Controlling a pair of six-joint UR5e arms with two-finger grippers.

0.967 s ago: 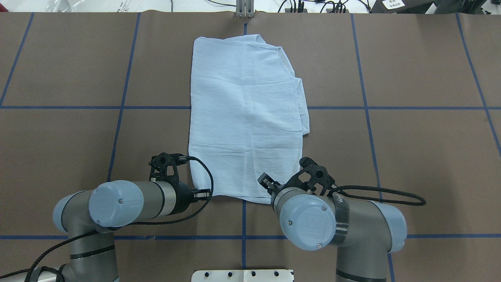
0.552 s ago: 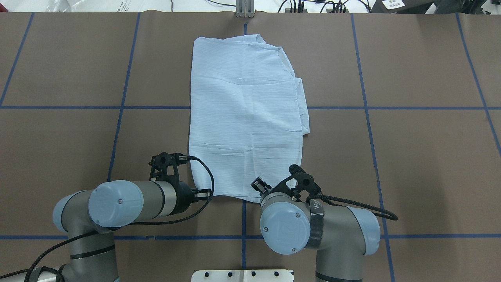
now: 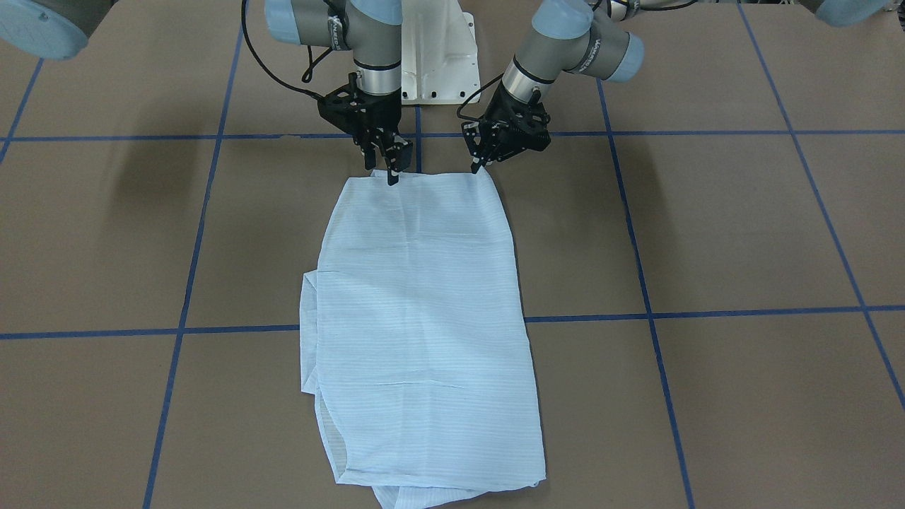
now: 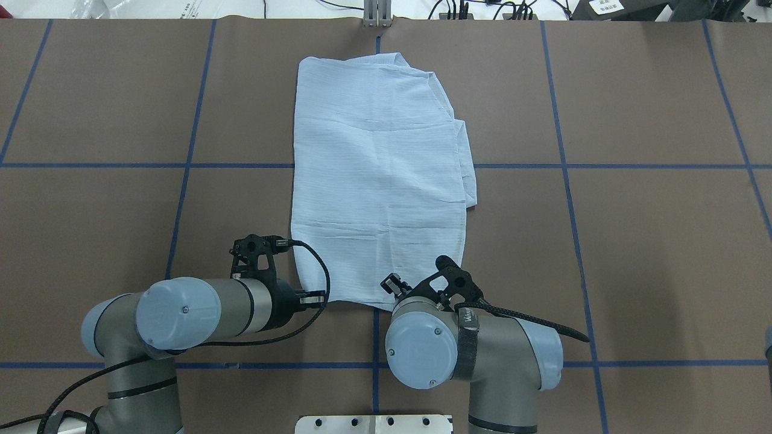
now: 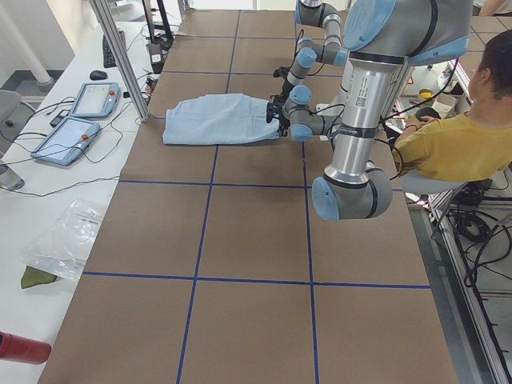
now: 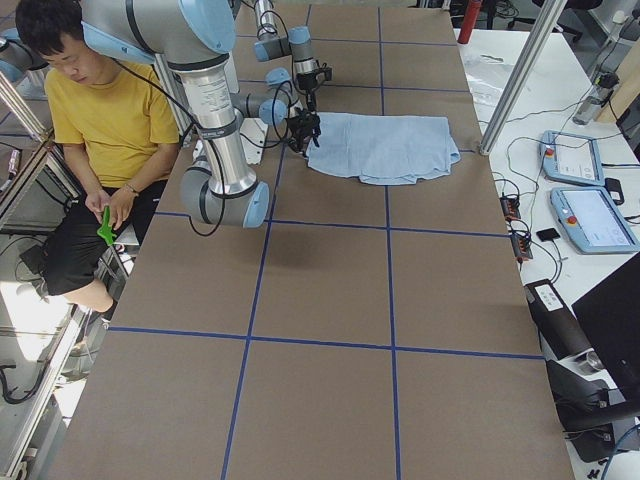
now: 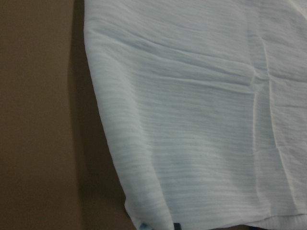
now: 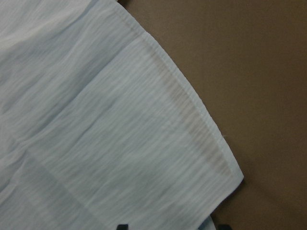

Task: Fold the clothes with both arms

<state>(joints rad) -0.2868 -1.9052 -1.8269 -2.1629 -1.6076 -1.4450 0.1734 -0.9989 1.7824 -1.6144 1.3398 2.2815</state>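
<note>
Across the brown table (image 4: 90,211), the shirt (image 4: 377,181) lies flat as a long panel running away from the robot, its near hem just below both wrists. The left arm (image 4: 181,313) and right arm (image 4: 422,349) each hang over a near corner. The right gripper (image 3: 385,172) is spread, its fingertips (image 8: 122,226) astride the hem by the corner; the left gripper (image 3: 476,166) is closed on its corner. The right corner looks ready for pinching: seat that gripper well inside the hem, catch every layer, then lift level and together so the thin cloth carries over square.
</note>
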